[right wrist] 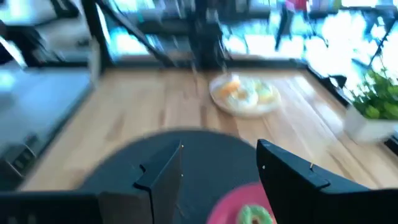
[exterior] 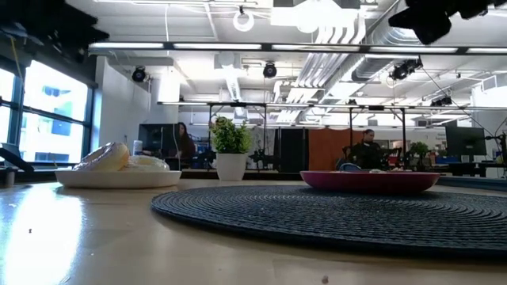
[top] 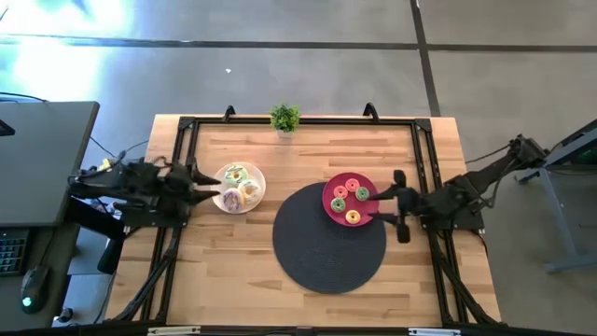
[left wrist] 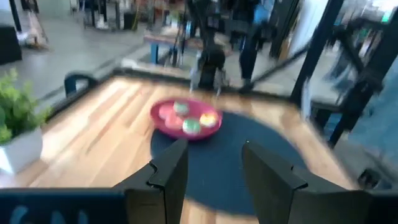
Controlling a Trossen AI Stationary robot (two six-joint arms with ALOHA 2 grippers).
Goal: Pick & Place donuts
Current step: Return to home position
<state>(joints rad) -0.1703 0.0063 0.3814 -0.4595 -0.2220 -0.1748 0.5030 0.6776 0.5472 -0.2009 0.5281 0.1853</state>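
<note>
Several donuts (top: 239, 184) lie on a white plate (top: 256, 195) at the table's left. Several more donuts (top: 351, 200) lie on a pink-red plate (top: 327, 194) that rests on a round dark mat (top: 322, 250). My left gripper (top: 207, 185) is open and empty just left of the white plate. My right gripper (top: 399, 205) is open and empty at the right rim of the pink-red plate. The left wrist view shows the pink-red plate (left wrist: 186, 118) ahead; the right wrist view shows the white plate (right wrist: 245, 94) ahead and a green donut (right wrist: 255, 214) close below.
A small green potted plant (top: 284, 119) stands at the table's far edge. Bare wood lies along the near edge (top: 233, 280). A black frame (top: 298, 121) runs around the table. Beyond the table, people (exterior: 366, 149) sit in the room.
</note>
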